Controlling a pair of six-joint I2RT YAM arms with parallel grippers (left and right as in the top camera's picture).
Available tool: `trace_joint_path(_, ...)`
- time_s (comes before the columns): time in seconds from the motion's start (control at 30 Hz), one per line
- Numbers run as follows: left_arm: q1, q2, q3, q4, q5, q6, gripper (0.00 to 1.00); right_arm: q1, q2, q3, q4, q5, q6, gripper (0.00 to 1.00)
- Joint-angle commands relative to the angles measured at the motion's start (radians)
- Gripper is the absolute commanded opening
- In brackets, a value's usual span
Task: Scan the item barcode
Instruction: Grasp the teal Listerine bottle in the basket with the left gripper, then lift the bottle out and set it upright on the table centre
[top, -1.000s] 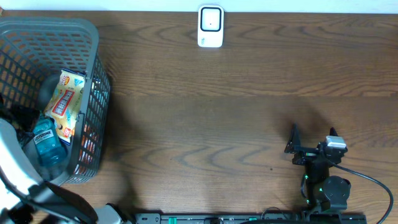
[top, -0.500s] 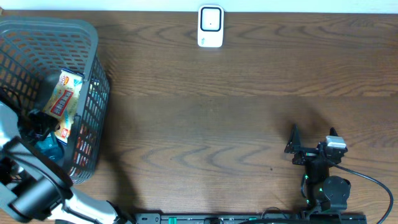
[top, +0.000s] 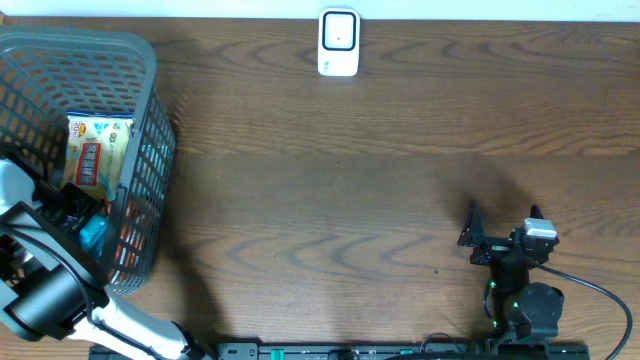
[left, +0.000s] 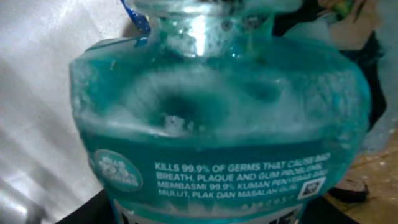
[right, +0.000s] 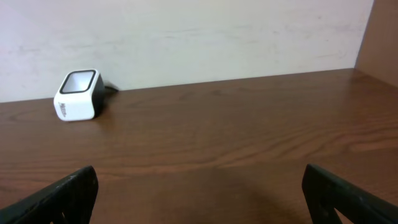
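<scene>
A: Overhead view, entry one. The brown wood-grain desk (top: 350, 190) fills the frame. A grey wire-mesh basket (top: 80, 42) stands on its far-left part.
B: Noted. Left arm?
A: The left arm (top: 45, 295) reaches from the lower-left corner up into the basket. The left tool (top: 78, 203) is down inside it, right over the contents.
B: Contents?
A: A yellow snack packet (top: 92, 160) lies against the basket's right wall. Below it in the frame is a teal mouthwash bottle (top: 94, 232), mostly covered by the tool.
B: Is the tool clamped on the bottle?
A: Yes. The left wrist view is filled by the bottle: blue liquid, foam, white print about germs and bad breath, and a small square code at the label's lower right. Its fingertips show at the bottom edge, either side of the bottle.
B: Scanner?
A: The white scanner (top: 338, 42) is at the desk's far edge, centre, well apart from the basket.
B: Right side?
A: The right tool (top: 503, 218) sits low near the front edge, right of centre. Its fingers (right: 65, 193) are spread wide apart, gripping nothing. Its wrist view faces the scanner across the desk.
</scene>
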Motion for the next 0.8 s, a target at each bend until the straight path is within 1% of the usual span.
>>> trace_joint_path(0.0, 0.01, 0.056, -0.014, 0.003, -0.023, -0.007, 0.51, -0.002, -0.004, -0.001, -0.003, 0.002, 0.014, 0.99)
trace_joint_path(0.17, 0.01, 0.0, -0.006, -0.002, -0.022, -0.038, 0.51, -0.002, -0.004, -0.001, -0.003, 0.002, 0.014, 0.99)
trace_joint_path(0.3, 0.01, -0.095, 0.017, -0.014, -0.021, -0.046, 0.51, -0.002, -0.004, -0.001, -0.003, 0.002, 0.014, 0.99)
trace_joint_path(0.4, 0.01, -0.204, 0.034, -0.014, -0.019, -0.072, 0.51, -0.002, -0.004, -0.001, -0.003, 0.003, 0.015, 0.99)
trace_joint_path(0.5, 0.01, -0.336, 0.039, 0.002, -0.013, -0.124, 0.51, -0.002, -0.004, -0.001, -0.003, 0.002, 0.014, 0.99)
trace_joint_path(0.6, 0.009, -0.481, 0.039, 0.035, 0.063, -0.164, 0.51, -0.002, -0.004, -0.001, -0.003, 0.002, 0.014, 0.99)
trace_joint_path(0.67, 0.003, -0.575, 0.039, 0.066, 0.113, -0.209, 0.51, -0.002, -0.004, -0.001, -0.003, 0.002, 0.014, 0.99)
trace_joint_path(0.77, -0.03, -0.705, 0.039, 0.124, 0.139, -0.309, 0.51, -0.002, -0.004, -0.001, -0.003, 0.002, 0.014, 0.99)
